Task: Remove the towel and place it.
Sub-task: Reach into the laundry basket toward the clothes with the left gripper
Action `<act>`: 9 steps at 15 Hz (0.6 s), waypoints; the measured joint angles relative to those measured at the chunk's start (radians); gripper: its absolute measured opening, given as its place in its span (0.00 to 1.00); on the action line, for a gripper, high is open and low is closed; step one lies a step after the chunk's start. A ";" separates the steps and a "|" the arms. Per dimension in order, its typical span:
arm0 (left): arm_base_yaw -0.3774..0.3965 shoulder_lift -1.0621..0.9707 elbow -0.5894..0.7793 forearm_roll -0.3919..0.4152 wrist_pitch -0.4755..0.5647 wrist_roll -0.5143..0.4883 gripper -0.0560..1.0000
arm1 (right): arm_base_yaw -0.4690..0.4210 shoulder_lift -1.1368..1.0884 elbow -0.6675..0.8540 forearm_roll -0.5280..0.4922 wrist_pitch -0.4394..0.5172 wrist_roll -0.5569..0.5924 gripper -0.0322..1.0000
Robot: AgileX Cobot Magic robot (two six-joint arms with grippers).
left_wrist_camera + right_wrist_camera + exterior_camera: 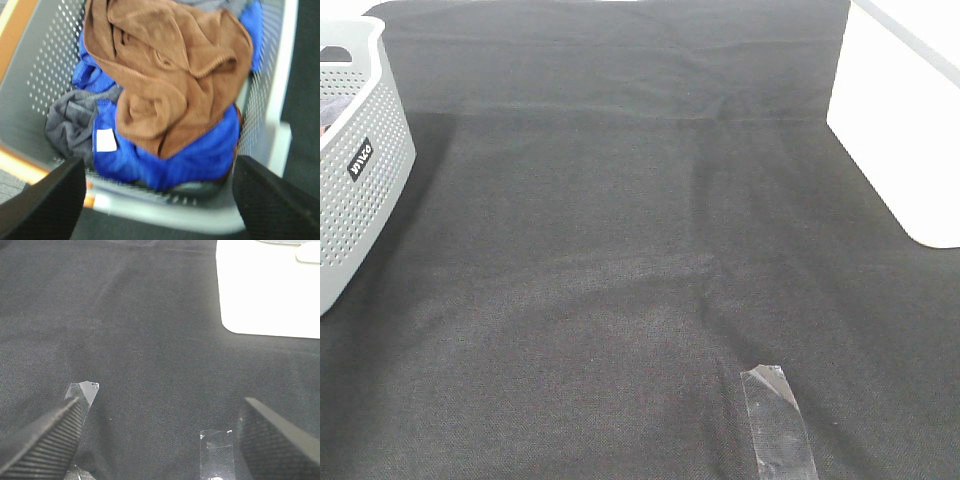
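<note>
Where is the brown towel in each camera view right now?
Exterior high: not identifiable; only the grey basket shows, at the left edge.
Left wrist: the towel fills the centre, heaped on blue cloth inside that basket.
Right wrist: not in it.
Shared landmark: the perforated grey basket, in exterior high and left wrist.

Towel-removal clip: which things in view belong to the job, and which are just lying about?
Job:
- brown towel, on top of the pile
- grey basket holding it
- left gripper, open above the basket

Lying about:
- blue towel under the brown one
- grey cloth beside the blue towel
- clear tape strip on the black table cloth
- right gripper, open over the table cloth
</note>
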 joint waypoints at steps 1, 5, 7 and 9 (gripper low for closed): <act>0.000 0.047 -0.034 0.032 -0.002 -0.049 0.77 | 0.000 0.000 0.000 0.000 0.000 0.000 0.78; 0.000 0.201 -0.182 0.170 -0.005 -0.258 0.77 | 0.000 0.000 0.000 0.000 0.000 0.000 0.78; 0.000 0.280 -0.234 0.208 0.006 -0.372 0.77 | 0.000 0.000 0.000 0.000 0.000 0.000 0.78; 0.000 0.370 -0.279 0.231 0.032 -0.511 0.77 | 0.000 0.000 0.000 0.000 0.000 0.000 0.78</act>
